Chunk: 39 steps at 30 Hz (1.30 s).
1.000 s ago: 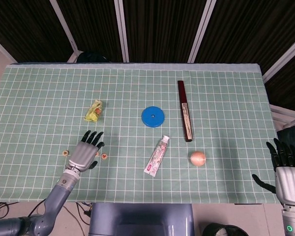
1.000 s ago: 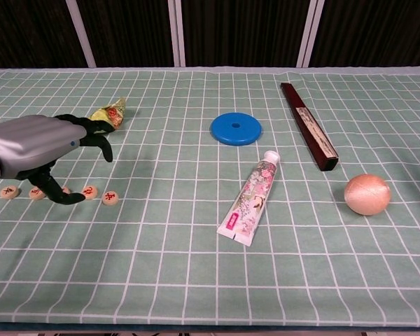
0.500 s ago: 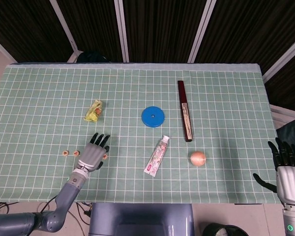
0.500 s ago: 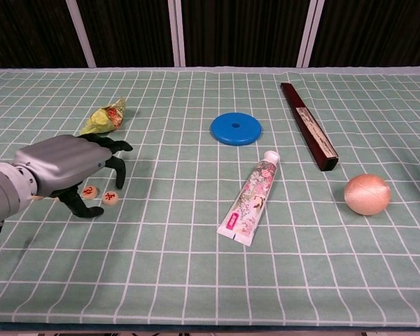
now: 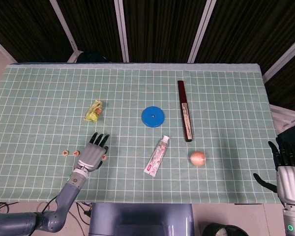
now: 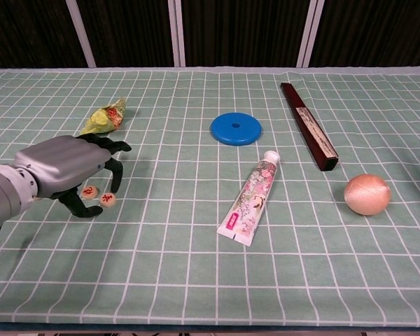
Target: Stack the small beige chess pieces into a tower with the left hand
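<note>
Left robot hand is arched over two chess pieces near the worktop front-left edge, fingers apart, nothing seen gripped. Two more pieces lie just left. Right robot hand is held open off the right edge.

A surface covered with a pale green cloth marked in a white grid carries every item. Near its middle lies a flat blue disc with a small hole at its centre. To the right of it a long dark red box lies lengthwise, running away from the front edge. A toothpaste tube lies at a slant nearer the front, and a peach-coloured ball sits just right of it. On the left half rests a crumpled yellow-green wrapper. Nearer the front on that side, small beige chess pieces with red marks lie flat in a row.
</note>
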Each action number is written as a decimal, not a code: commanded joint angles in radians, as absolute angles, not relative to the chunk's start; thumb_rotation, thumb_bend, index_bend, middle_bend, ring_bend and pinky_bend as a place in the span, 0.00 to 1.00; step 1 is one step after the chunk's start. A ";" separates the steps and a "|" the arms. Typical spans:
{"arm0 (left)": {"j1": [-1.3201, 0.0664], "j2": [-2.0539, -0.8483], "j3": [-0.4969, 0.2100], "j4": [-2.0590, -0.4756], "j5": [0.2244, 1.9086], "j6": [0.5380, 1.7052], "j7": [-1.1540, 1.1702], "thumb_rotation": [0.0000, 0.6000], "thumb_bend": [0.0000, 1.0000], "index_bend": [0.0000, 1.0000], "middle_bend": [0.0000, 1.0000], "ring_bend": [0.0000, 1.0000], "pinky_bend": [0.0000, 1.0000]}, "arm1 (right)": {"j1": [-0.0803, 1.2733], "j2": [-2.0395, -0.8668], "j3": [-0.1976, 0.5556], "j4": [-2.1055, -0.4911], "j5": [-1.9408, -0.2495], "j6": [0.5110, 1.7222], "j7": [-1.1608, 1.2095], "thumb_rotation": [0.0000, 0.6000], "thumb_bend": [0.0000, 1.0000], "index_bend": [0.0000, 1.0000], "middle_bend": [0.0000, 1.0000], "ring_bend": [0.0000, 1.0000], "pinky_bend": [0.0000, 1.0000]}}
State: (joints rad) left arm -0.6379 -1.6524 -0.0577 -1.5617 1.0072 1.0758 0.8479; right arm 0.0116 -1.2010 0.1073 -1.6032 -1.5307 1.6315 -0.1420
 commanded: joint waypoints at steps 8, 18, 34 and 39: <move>-0.648 -1.654 -0.052 -1.567 0.990 1.088 0.869 1.00 0.31 0.48 0.00 0.00 0.00 | 0.012 -1.201 0.109 -1.605 -1.526 1.630 -0.142 1.00 0.23 0.08 0.01 0.00 0.00; -0.658 -1.656 -0.047 -1.560 0.963 1.087 0.882 1.00 0.31 0.48 0.00 0.00 0.00 | 0.011 -1.201 0.109 -1.606 -1.523 1.630 -0.143 1.00 0.23 0.08 0.01 0.00 0.00; -0.655 -1.616 -0.056 -1.588 0.993 1.118 0.830 1.00 0.35 0.52 0.00 0.00 0.00 | 0.010 -1.200 0.110 -1.609 -1.517 1.626 -0.145 1.00 0.23 0.08 0.01 0.00 0.00; -0.643 -1.573 -0.059 -1.616 1.014 1.137 0.795 1.00 0.35 0.52 0.00 0.00 0.00 | 0.010 -1.201 0.110 -1.610 -1.517 1.627 -0.147 1.00 0.23 0.08 0.01 0.00 0.00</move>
State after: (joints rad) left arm -0.6468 -1.5793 -0.0578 -1.6109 1.0089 1.1326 0.8012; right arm 0.0104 -1.2012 0.1101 -1.6098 -1.5173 1.6270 -0.1476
